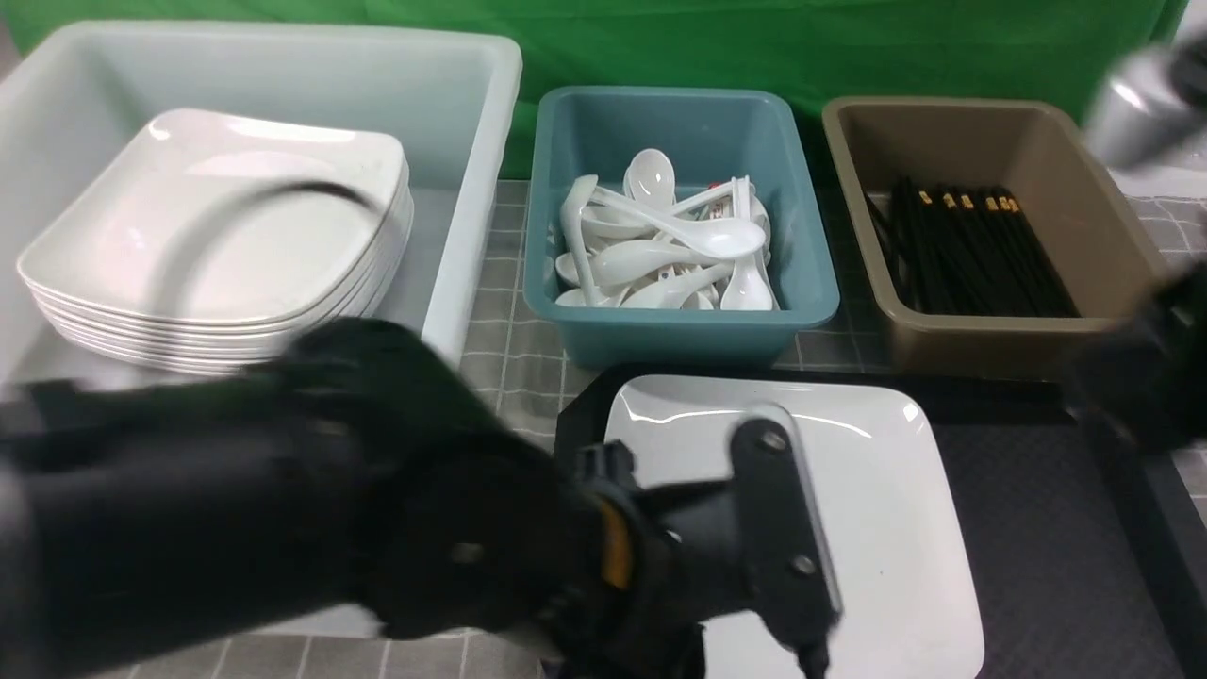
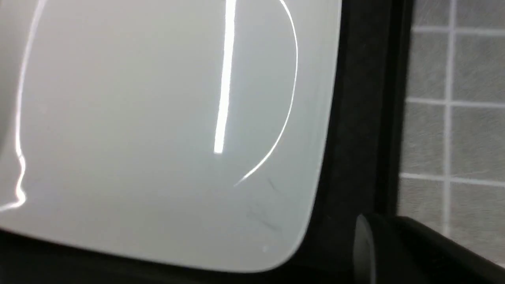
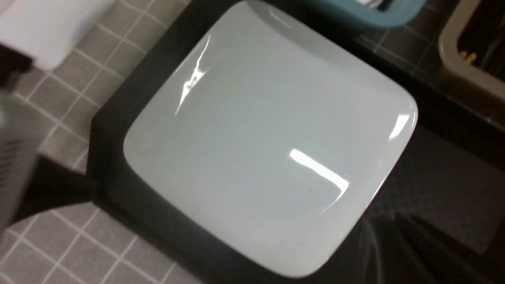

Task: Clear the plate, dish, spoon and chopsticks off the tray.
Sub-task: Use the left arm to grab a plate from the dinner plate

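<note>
Plainly, the large glossy white rounded-square plate (image 1: 877, 490) lies on the left half of the black rectangular plastic tray (image 1: 1037, 490), just before the teal plastic tub (image 1: 679, 330). The left gripper (image 1: 801, 604) hangs over the plate's near part. Its claw and that of the blurred right gripper (image 1: 1155, 368) cannot be judged apart or together.

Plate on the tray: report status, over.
Left gripper low over plate, right gripper blurred at tray edge; jaws unreadable on both. Plate flat on tray's left part. Nothing lying on it.
</note>
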Robot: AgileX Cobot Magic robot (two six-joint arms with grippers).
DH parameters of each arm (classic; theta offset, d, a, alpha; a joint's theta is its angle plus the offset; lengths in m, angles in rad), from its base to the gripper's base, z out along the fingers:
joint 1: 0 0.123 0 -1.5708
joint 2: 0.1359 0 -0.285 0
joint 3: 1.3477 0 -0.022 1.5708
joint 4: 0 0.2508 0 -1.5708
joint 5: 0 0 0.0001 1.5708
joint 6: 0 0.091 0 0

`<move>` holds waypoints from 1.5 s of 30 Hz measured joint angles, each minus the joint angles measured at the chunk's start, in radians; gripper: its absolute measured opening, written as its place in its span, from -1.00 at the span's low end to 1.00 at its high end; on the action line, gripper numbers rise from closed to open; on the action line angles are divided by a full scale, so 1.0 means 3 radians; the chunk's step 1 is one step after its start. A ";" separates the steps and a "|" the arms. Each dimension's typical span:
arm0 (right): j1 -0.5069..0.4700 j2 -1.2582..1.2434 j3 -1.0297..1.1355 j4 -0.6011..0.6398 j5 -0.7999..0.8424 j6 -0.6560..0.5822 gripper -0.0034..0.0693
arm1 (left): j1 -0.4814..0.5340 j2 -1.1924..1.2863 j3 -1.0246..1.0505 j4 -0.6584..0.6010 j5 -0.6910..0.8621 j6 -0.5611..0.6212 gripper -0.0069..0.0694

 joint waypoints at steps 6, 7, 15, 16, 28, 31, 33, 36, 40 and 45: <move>0.0000 -0.0925 0.0665 -0.0003 -0.0020 0.0118 -0.71 | -0.0005 0.0489 -0.0111 0.0357 -0.0003 0.0164 -0.10; 0.0000 -0.1066 0.0766 -0.0003 -0.0020 0.0133 -0.71 | -0.0005 0.0541 -0.0114 0.0395 -0.0003 0.0246 0.03; 0.0000 -0.1530 0.0979 -0.0003 -0.0001 0.0186 -0.70 | -0.0005 0.0846 -0.0132 0.0681 -0.0245 0.0500 0.38; 0.0000 -0.1540 0.0980 -0.0003 0.0013 0.0186 -0.70 | -0.0005 0.0881 -0.0132 0.0718 -0.0268 0.0503 0.38; 0.0000 -0.1555 0.0986 0.0000 0.0145 0.0186 -0.64 | -0.0005 0.1095 -0.0179 0.0776 -0.0398 0.0534 0.23; 0.0000 -0.1555 0.0986 0.0003 0.0145 0.0187 -0.63 | -0.0005 0.1132 -0.0201 0.0797 -0.0393 0.0541 0.22; 0.0000 -0.1555 0.0986 0.0004 0.0145 0.0187 -0.62 | -0.0007 0.1154 -0.0204 0.0805 -0.0386 0.0541 0.18; 0.0000 -0.1555 0.0986 0.0004 0.0145 0.0190 -0.61 | -0.0011 0.1165 -0.0205 0.0807 -0.0378 0.0527 0.04; 0.0000 -0.1555 0.0986 0.0006 0.0145 0.0191 -0.60 | -0.0029 0.1177 -0.0205 0.0870 -0.0477 0.0506 -0.27; 0.0000 -0.1555 0.0986 0.0013 0.0138 0.0191 -0.57 | -0.0037 0.1143 -0.0209 0.0845 -0.0492 0.0506 -0.28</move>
